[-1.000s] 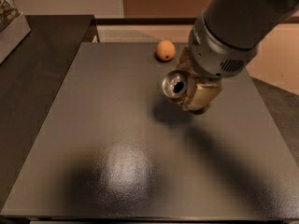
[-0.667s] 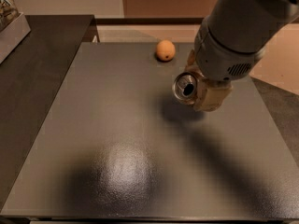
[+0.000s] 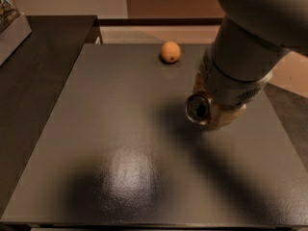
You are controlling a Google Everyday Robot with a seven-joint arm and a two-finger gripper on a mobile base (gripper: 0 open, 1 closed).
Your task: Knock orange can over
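Compared with a second ago, the gripper (image 3: 214, 115) and the orange can (image 3: 197, 109) are moving together to the right and a bit nearer the camera, away from the orange fruit (image 3: 170, 52), which isn't budging at the far edge of the counter (image 3: 120, 129).

Only one camera view, so here goes. The big grey arm (image 3: 240, 66) is coming in from the top right and hanging over the right half of the counter. The gripper's tan tips are poking out under it, right up against the can. The can is showing its silver top and the pull-tab opening almost straight at the camera, so it's looking tipped, not standing upright. The jaws are pinching it, and it's being held clear of the counter.

My guess is the knock isn't done yet: the can is tipped in the jaws and being carried along, not lying free.
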